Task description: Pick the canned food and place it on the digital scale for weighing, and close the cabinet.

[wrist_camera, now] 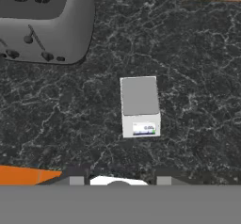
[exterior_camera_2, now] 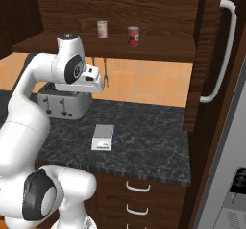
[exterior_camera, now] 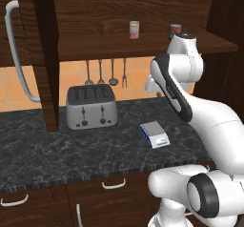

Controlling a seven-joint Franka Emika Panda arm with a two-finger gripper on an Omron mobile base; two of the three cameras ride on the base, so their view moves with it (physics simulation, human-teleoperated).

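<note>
The canned food [exterior_camera: 176,30] [exterior_camera_2: 133,36], a dark red tin, stands upright on the shelf of the cabinet [exterior_camera: 38,54] [exterior_camera_2: 207,40], whose doors hang open. Down on the dark counter lies the digital scale [exterior_camera: 155,134] [exterior_camera_2: 103,137] [wrist_camera: 140,106], with nothing on its grey top. My gripper [exterior_camera_2: 97,88] [wrist_camera: 118,183] hovers well above the counter, below the shelf and pointing down, a little to the toaster side of the scale. Its fingertips stand wide apart with nothing between them, so it is open.
A paler tin [exterior_camera: 134,29] [exterior_camera_2: 102,29] stands on the same shelf, left of the canned food. A silver toaster [exterior_camera: 91,107] [exterior_camera_2: 65,103] [wrist_camera: 42,20] sits left of the scale. Utensils [exterior_camera: 106,73] hang on the tiled wall. Drawers [exterior_camera: 113,184] run under the counter.
</note>
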